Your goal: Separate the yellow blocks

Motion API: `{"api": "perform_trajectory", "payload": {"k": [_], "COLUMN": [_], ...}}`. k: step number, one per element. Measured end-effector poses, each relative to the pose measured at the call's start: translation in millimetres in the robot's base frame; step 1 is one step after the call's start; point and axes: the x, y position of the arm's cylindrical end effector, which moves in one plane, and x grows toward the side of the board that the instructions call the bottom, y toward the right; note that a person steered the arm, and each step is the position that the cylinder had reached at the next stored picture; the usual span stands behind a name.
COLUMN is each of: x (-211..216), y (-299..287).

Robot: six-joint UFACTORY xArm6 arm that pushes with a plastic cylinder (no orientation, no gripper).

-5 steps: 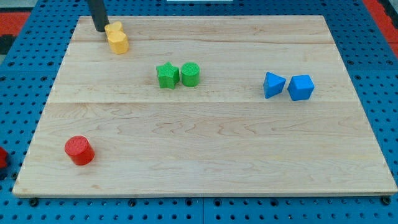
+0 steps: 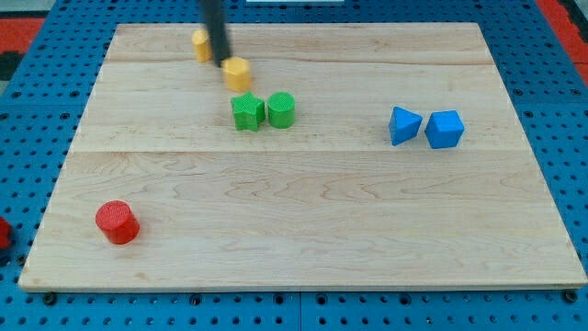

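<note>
**benchrat:** ok so where are the yellows sitting right now?

**pushbot_fan:** Both up near the view's top, left of centre. One yellow block (image 2: 200,44) is close to the top edge of the table (image 2: 303,230), partly tucked behind the rod, blurry, so I can't make out its shape. The other yellow block (image 2: 237,73) is lower and to the view's right of it, looks kinda hexagonal or rounded. There's a visible gap between them.

**benchrat:** and the rod?

**pushbot_fan:** My tip (image 2: 222,62) is right in that gap, just at the upper-left of the lower yellow one, looks like it's touching it or very nearly. No fingers on this rig, just the plain dark rod, so nothing wide, narrow or holding.

**benchrat:** other stuff nearby?

**pushbot_fan:** Green star (image 2: 246,112) and green cylinder (image 2: 281,109) touching side by side, just below the lower yellow block, with a small gap. Blue pair well off to the view's right: a blue wedge-like block (image 2: 403,125) and a blue cube (image 2: 446,129), just beside each other. Red cylinder (image 2: 118,222) alone at the view's bottom left.
</note>
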Motion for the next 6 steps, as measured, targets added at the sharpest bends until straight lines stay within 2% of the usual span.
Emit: {"api": "perform_trajectory", "payload": {"k": [1, 2, 3, 4, 5, 6], "x": [37, 52, 43, 24, 14, 40], "y": [-59, -58, 57, 93, 98, 118]}}
